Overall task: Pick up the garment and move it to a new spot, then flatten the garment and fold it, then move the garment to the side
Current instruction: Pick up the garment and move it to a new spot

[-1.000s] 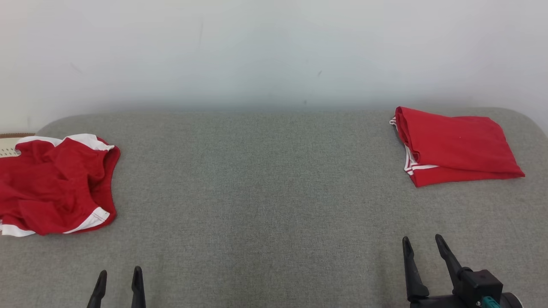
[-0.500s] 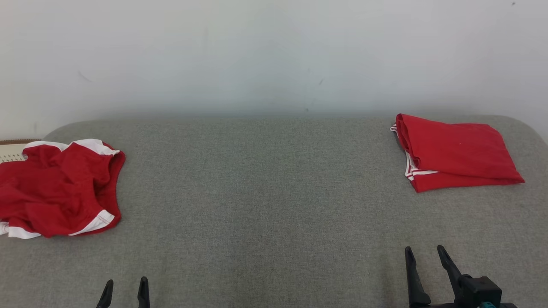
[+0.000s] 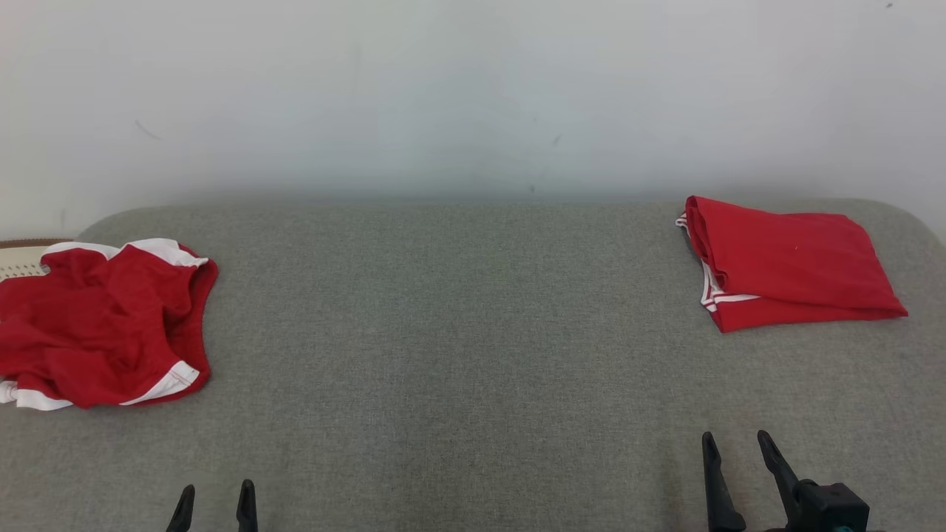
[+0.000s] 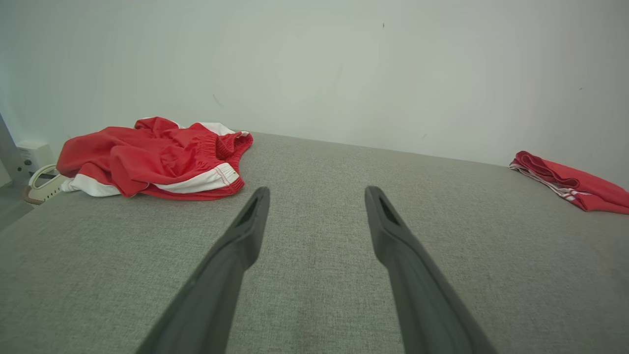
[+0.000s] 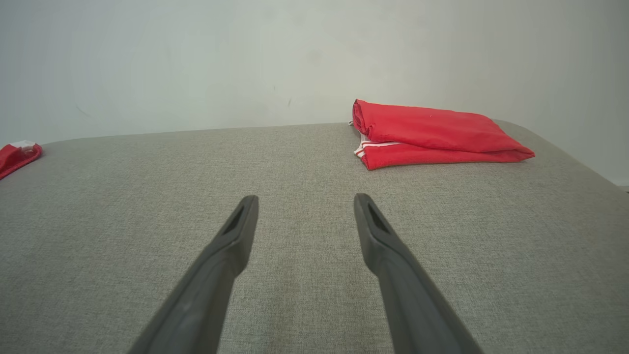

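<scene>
Both claws, left claw [image 3: 216, 488] and right claw [image 3: 737, 437], hang spread wide and empty over the tabletop's [image 3: 458, 332] near edge. The crumpled red garment [image 3: 103, 325] slumps at the tabletop's left edge. It looks light, limp and probably slippery, so pinch the stitched white hem [image 3: 159, 380] nearest the tabletop's middle.

Setting: plain indoor room; it reads as a staged test area rather than a lived-in home.
Evidence: a grey fabric-covered surface [image 3: 473, 332] with rounded corners stands against a bare white wall [image 3: 473, 96] with faint scuffs. Crumpled red shorts [image 3: 103, 325] and a folded red garment [image 3: 791, 262] lie at opposite ends. A small white box [image 4: 30, 151] is at the left edge, type unclear.
</scene>
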### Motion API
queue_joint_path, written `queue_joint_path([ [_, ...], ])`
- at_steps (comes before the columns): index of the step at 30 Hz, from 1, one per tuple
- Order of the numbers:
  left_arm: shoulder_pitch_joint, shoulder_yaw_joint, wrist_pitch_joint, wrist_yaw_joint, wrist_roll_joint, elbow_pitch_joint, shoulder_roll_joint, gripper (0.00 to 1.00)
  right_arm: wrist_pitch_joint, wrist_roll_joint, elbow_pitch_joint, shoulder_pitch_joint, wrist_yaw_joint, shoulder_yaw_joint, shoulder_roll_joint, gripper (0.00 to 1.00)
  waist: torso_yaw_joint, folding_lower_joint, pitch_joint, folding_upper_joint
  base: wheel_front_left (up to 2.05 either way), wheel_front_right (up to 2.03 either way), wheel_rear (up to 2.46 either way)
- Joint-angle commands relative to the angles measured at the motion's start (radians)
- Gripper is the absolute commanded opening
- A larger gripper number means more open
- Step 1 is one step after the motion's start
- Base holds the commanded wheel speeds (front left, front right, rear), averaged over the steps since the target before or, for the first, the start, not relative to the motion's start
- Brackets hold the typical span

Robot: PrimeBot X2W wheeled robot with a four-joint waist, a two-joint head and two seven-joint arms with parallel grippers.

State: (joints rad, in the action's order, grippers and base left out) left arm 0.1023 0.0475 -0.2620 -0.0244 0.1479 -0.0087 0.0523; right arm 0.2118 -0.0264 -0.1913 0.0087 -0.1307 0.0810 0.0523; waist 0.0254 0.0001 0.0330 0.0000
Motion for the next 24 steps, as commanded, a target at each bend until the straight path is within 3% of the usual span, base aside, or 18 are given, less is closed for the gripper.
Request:
queue_joint_path([
  [1,0.011,0.001,-0.003,0.004,0.006,0.004,0.001,1.00,0.004,-0.006,-0.003,0.008,0.000,-0.002,-0.003,1.00,-0.008,-0.0001,0.001,0.0000,0.00,0.00,0.00],
  [7,0.002,0.000,-0.003,0.006,0.006,0.012,0.000,1.00,0.004,-0.020,-0.007,0.020,0.000,-0.001,-0.003,1.00,-0.070,-0.0001,0.002,0.0000,0.00,0.00,0.00],
  [18,0.009,0.026,-0.003,0.012,0.008,0.029,0.010,1.00,0.014,-0.043,-0.027,0.029,0.000,0.009,-0.003,1.00,-0.283,-0.0001,0.009,0.0000,0.00,0.00,0.00],
  [24,0.022,0.045,-0.003,0.020,0.013,0.030,0.021,1.00,0.017,-0.052,-0.035,0.012,0.000,0.031,-0.003,1.00,-0.365,-0.0001,0.018,0.0000,0.00,0.00,0.00],
])
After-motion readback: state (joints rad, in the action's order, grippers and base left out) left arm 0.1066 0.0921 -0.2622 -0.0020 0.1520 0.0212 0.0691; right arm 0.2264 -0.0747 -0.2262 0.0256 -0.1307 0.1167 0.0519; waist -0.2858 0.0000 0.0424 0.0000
